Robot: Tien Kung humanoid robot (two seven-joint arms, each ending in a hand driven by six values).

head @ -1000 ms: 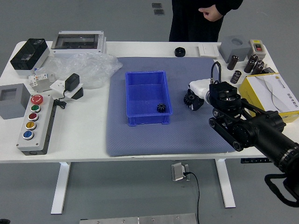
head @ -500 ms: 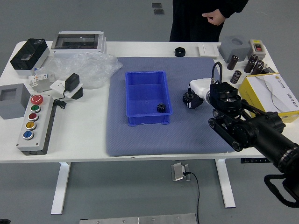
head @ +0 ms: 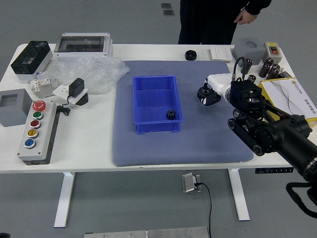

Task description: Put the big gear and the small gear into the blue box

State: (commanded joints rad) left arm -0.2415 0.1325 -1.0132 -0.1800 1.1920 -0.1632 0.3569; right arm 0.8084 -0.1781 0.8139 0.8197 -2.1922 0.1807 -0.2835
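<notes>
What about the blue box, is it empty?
No, a small black gear lies inside the blue box, toward its near right corner.

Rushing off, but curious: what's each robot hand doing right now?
Left hand: not in view.
Right hand: over the mat, holding a black gear.

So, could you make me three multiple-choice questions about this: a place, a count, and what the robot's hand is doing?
1. Where is the small gear?
A. Inside the blue box
B. Beside the plastic bag
C. On the floor

2. How many round buttons does the left-hand panel have?
A. Two
B. Five
C. Nine

3. What is the robot's right hand doing?
A. Pressing a button
B. Lifting the blue box
C. Holding a gear

1: A, it lies within the box's walls.
2: B, red, green, dark red, yellow and blue, in one row.
3: C, the other black gear sits at its fingertips.
</notes>
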